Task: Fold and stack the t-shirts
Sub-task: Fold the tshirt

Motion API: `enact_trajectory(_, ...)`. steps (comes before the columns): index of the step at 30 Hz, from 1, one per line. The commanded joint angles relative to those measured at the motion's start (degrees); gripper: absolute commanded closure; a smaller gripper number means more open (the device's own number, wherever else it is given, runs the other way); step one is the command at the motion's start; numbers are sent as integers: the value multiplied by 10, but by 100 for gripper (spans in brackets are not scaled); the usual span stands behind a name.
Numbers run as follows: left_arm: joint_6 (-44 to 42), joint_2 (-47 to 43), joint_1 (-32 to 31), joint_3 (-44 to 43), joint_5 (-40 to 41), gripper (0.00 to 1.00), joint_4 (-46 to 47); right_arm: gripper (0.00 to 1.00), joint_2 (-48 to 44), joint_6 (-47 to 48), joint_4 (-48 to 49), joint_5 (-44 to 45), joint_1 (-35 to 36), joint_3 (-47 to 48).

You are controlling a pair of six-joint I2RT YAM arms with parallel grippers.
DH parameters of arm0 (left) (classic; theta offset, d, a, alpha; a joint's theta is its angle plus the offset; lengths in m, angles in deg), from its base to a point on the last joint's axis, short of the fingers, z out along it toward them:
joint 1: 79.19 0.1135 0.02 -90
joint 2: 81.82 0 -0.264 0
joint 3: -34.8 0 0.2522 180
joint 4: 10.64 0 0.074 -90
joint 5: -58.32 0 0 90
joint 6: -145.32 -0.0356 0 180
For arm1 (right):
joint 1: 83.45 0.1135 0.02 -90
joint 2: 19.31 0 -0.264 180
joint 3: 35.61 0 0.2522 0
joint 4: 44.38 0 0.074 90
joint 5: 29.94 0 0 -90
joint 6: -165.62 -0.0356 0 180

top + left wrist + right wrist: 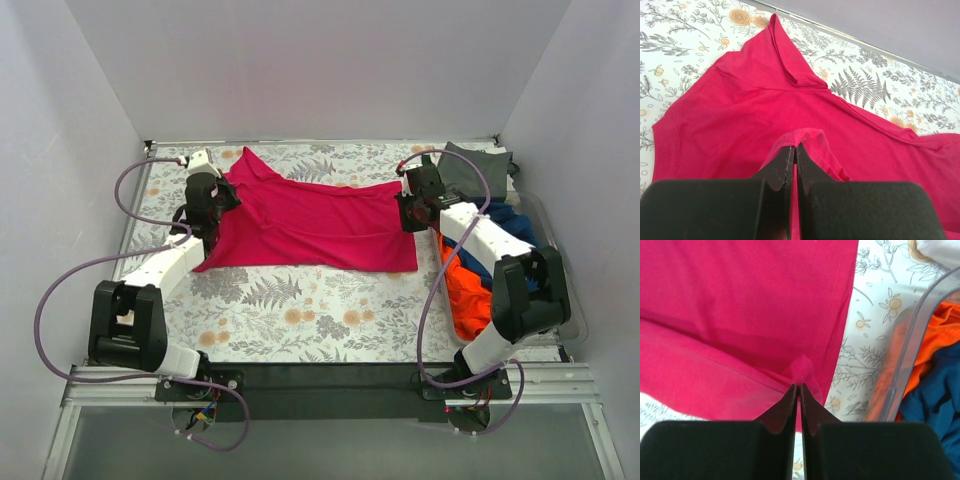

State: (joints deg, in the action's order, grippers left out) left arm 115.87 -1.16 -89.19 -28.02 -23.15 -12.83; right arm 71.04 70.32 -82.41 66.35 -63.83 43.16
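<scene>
White walls (300, 70) enclose the floral-clothed table (300, 315). Along its far edge, the soft, deep magenta t-shirt (310, 222) stretches between the left gripper (794, 150) and right gripper (799, 389), each clamped on an opposite edge. These look like sound holds.

I'm calling this a robotics lab cell, not anybody's laundry room. Plain white panels (330, 70) are boxing the table in on three sides, so it's looking like a purpose-built booth. A left arm (165, 265) and a right arm (480, 235) are sitting bolted to a black plate (330, 378) at the near edge, with bare aluminium rails (555, 372) running alongside and purple cables (60, 290) looping loose off the sides. The homey bits are looking like props: a floral tablecloth (300, 320) is covering the tabletop, a pink t-shirt (310, 225) is lying across it, and a clear plastic bin (912, 335) is sitting at the right.
</scene>
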Motion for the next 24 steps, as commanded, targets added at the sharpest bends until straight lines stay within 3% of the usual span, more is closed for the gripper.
enact_trajectory(1,-25,20,9,-37,-16,100,29,99,24,13,11,35,-4,38)
enact_trajectory(19,-40,156,35,-94,-45,100,48,99,143,26,11,29,-19,121)
enact_trajectory(20,-43,163,36,-99,-49,95,48,99,146,26,11,29,-19,122)
enact_trajectory(21,-44,177,36,-110,-51,63,47,99,148,25,11,28,-19,123)
enact_trajectory(22,-44,182,36,-116,-49,42,46,99,149,25,10,29,-19,124)
enact_trajectory(23,-43,186,36,-121,-44,20,42,91,149,23,10,29,-19,127)
enact_trajectory(24,-40,184,36,-126,-41,4,37,84,148,21,9,27,-19,126)
